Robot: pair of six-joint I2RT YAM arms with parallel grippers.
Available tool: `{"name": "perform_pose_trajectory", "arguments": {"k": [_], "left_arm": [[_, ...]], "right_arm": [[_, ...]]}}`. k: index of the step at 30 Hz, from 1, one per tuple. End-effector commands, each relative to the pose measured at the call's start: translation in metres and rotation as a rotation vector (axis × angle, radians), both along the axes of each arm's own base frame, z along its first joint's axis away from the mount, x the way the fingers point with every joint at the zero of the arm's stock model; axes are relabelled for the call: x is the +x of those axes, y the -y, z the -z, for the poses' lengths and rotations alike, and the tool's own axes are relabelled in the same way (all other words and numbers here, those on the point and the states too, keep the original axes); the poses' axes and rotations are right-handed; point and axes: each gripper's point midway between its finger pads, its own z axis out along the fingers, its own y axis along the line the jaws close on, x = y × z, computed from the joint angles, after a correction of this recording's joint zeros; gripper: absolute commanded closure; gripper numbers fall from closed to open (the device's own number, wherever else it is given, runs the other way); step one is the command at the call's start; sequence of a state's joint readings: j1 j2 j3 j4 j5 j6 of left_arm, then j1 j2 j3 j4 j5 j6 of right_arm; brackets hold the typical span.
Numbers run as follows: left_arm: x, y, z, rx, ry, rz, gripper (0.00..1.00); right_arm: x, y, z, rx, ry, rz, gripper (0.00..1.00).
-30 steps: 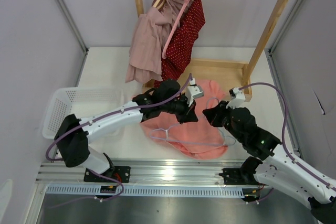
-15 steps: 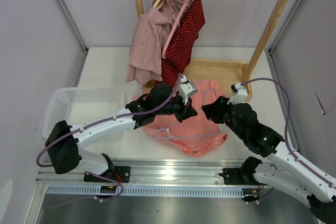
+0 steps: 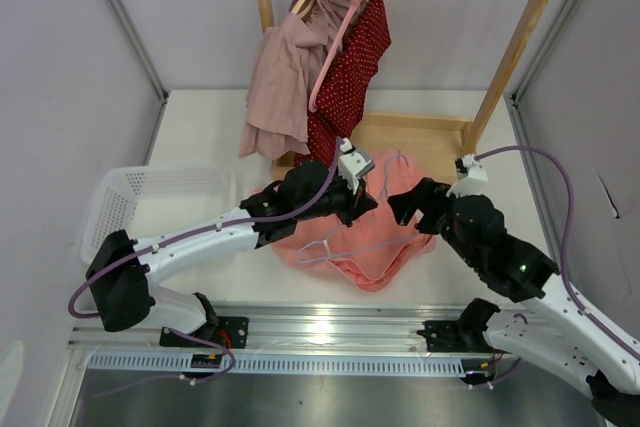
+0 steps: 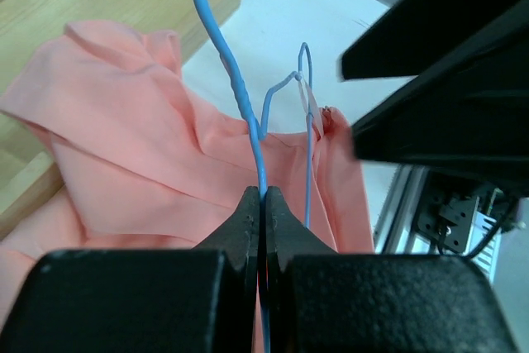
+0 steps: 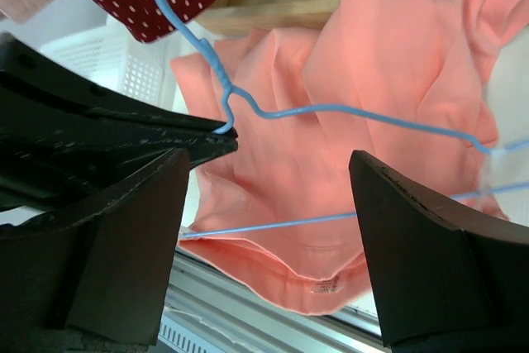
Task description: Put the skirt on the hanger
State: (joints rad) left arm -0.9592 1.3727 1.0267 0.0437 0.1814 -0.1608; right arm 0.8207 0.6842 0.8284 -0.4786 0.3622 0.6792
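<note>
Shift: left gripper (image 3: pixel 362 199) has edged toward 12 o'clock with the hanger (image 3: pixel 340 245) since a second ago; the 5 o'clock corner of the skirt (image 3: pixel 375 265) has pulled inward.
Surface: white table (image 3: pixel 200 127), metal rail (image 3: pixel 320 327) along its 6 o'clock edge, white basket (image 3: pixel 110 207) at 9 o'clock.
Room: wooden rack (image 3: pixel 520 47) at 12 o'clock carrying a mauve garment (image 3: pixel 280 77), a red dotted garment (image 3: pixel 350 72) and a pink hanger (image 3: pixel 335 57); grey walls (image 3: pixel 60 67) either side.
Left arm: reaches from 8 o'clock to centre, jaws pinched tight on the hanger's blue wire beside its twisted neck.
Right arm: reaches from 5 o'clock; right gripper (image 3: pixel 405 209) spread wide, holding nothing.
Skirt: table centre, crumpled, touching the rack's base, under the hanger.
</note>
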Motion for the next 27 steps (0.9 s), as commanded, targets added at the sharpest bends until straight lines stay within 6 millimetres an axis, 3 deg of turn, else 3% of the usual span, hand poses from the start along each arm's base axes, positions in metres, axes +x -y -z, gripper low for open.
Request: {"name": "perform_pose_trajectory", "arguments": {"k": [1,10,15,16,18,19,22,24,27], "left_arm": [[0.018,-0.003,-0.062,-0.136,0.107,-0.099,1.00],[0.041,-0.018,-0.127,-0.181,0.199,-0.243,1.00],[0.051,-0.027,-0.172,-0.184,0.268,-0.311,1.00],[0.056,-0.029,-0.191,-0.194,0.287,-0.339,1.00],[0.062,-0.030,-0.196,-0.166,0.310,-0.353,1.00],[0.067,-0.030,-0.213,-0.169,0.325,-0.378,1.00],[0.079,-0.030,-0.221,-0.127,0.342,-0.418,1.00],[0.083,-0.033,-0.248,-0.155,0.371,-0.444,1.00],[0.092,-0.032,-0.267,-0.173,0.384,-0.482,1.00]], "right_arm": [[-0.005,0.026,-0.048,0.061,0.084,0.077,0.16],[-0.016,0.070,-0.095,0.125,0.165,0.211,0.13],[-0.019,0.077,-0.109,0.139,0.189,0.225,0.13],[-0.019,0.078,-0.111,0.137,0.193,0.225,0.13],[-0.019,0.079,-0.117,0.137,0.197,0.231,0.13],[-0.019,0.079,-0.119,0.140,0.202,0.232,0.13],[-0.019,0.080,-0.127,0.145,0.212,0.235,0.13],[-0.018,0.081,-0.132,0.140,0.222,0.239,0.13],[-0.016,0.080,-0.138,0.132,0.223,0.238,0.13]]}}
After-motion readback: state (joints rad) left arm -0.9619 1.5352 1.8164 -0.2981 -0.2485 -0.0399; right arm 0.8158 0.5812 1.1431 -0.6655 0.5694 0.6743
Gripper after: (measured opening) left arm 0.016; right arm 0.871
